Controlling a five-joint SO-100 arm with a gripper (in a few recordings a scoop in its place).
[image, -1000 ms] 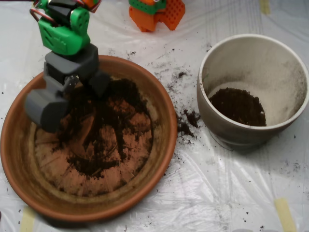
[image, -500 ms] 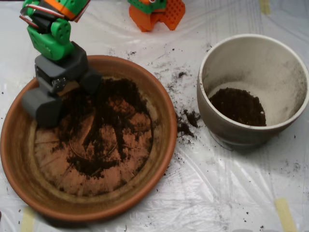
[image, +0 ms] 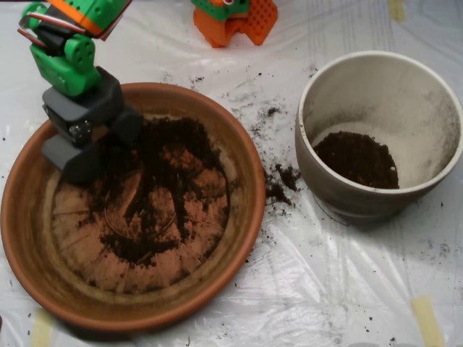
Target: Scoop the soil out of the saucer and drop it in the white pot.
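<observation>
Right now we have the scoop (image: 90,141) low over the saucer's (image: 249,195) upper-left rim, its two grey halves apart over the soil (image: 163,184) thinly spread across the dish floor. Toward the right edge of the plastic-covered tabletop (image: 325,289), the white pot (image: 318,184) already holds a dark heap. We judge that a shallow bite could come up nearly empty, or crumbs could fall on the sheet between the dishes, where spilled soil (image: 278,184) already lies. We read no labels or writing.

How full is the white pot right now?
Mostly empty: the pot holds only a small patch of soil at its bottom.
</observation>
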